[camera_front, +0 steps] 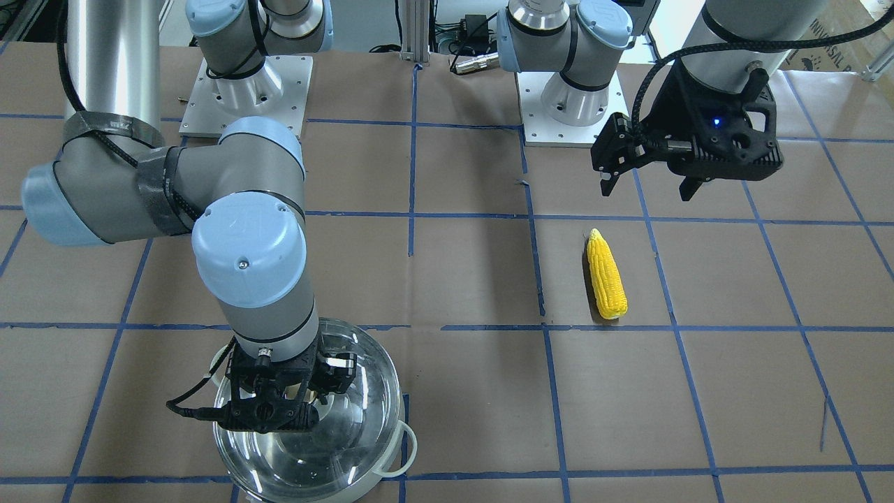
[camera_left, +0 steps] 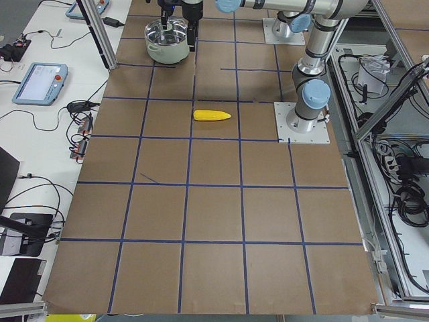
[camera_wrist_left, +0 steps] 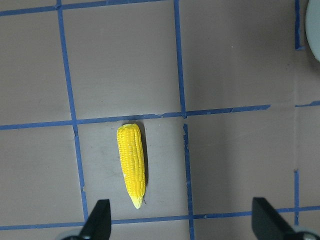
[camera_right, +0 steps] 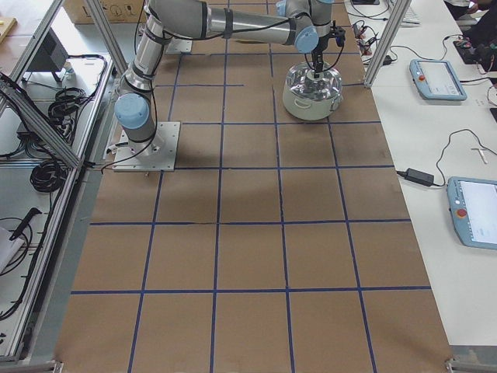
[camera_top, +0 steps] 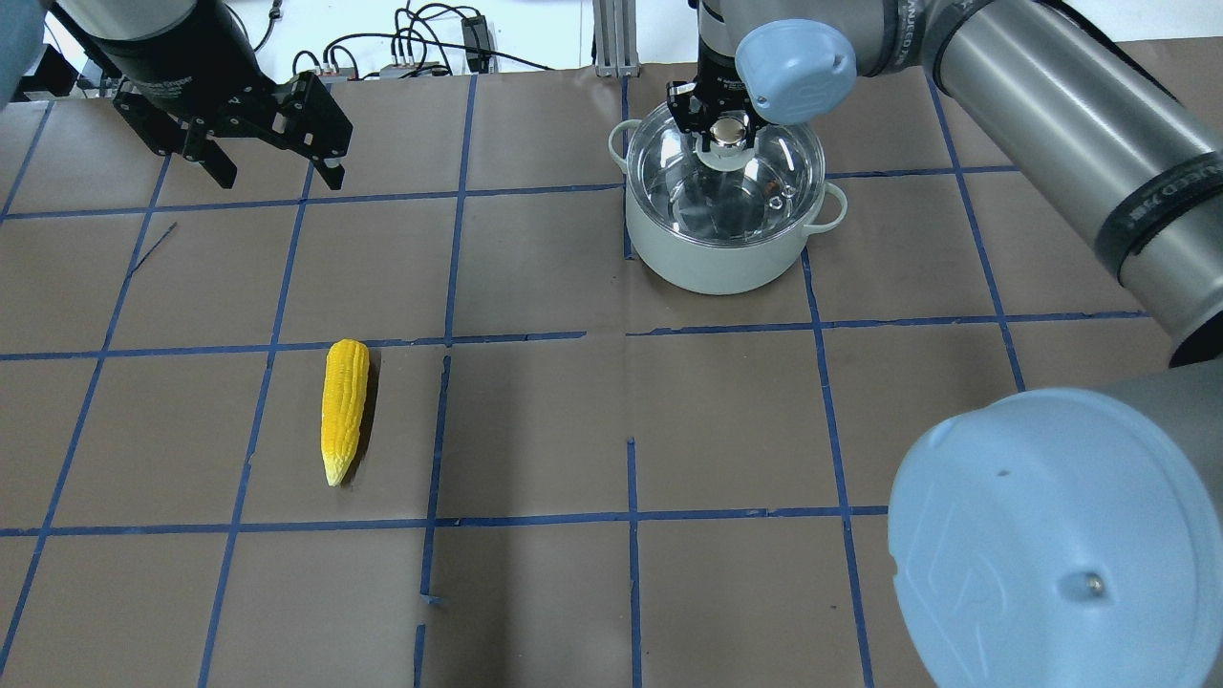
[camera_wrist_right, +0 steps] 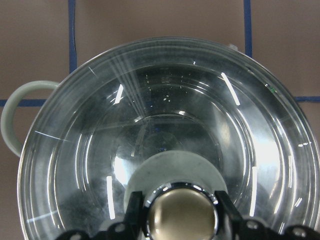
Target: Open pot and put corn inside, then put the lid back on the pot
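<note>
One pot (camera_top: pixel 717 263), one lid (camera_top: pixel 774 182), one corn cob (camera_top: pixel 345 409).

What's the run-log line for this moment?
right gripper: closing on knob of clear glass domed lid, lid on grey-green steel pot | left gripper: open, aloft | yellow toy corn cob: on table

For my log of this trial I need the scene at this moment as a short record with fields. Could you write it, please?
pot: upright on the table, closed
lid: appears seated on the pot
corn: lying flat on the table, apart from the pot, untouched
right gripper: over the lid, fingers at both sides of the knob
left gripper: open, in the air above the table, holding nothing
task stage: pot not yet opened
</note>
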`<state>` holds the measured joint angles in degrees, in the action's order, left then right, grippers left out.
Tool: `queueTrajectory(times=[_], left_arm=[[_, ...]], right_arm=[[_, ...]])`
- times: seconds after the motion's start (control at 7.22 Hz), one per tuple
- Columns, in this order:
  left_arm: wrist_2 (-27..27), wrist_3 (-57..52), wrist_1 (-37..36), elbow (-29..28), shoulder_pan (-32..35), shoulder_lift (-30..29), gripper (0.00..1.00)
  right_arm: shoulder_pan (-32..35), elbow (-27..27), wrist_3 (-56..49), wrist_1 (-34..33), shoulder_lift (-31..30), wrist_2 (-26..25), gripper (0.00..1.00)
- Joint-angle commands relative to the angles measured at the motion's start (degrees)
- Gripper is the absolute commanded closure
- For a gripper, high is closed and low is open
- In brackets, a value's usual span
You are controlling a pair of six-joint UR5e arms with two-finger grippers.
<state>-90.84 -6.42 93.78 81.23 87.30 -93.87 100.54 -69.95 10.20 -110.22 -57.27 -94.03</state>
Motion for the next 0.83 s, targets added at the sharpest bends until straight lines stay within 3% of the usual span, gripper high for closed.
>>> queueTrajectory(times=[0.0,0.28,0.69], left_arm=[[0.05,0.09,0.0,0.07,0.06,0.01,0.0],[-0.04,0.18,0.0,0.33,-0.03,-0.08,0.0],[-0.13,-0.08,0.0,0.86,-0.11,-0.95,0.0]], right_arm=[[0.27,0.78,0.0,0.0,-0.03,0.25,0.88],[0.01,2.0,-0.09,0.96,-0.21,0.34,0.92],[-1.83,4.64,-5.17,8.16,-3.8,-0.01,0.91]])
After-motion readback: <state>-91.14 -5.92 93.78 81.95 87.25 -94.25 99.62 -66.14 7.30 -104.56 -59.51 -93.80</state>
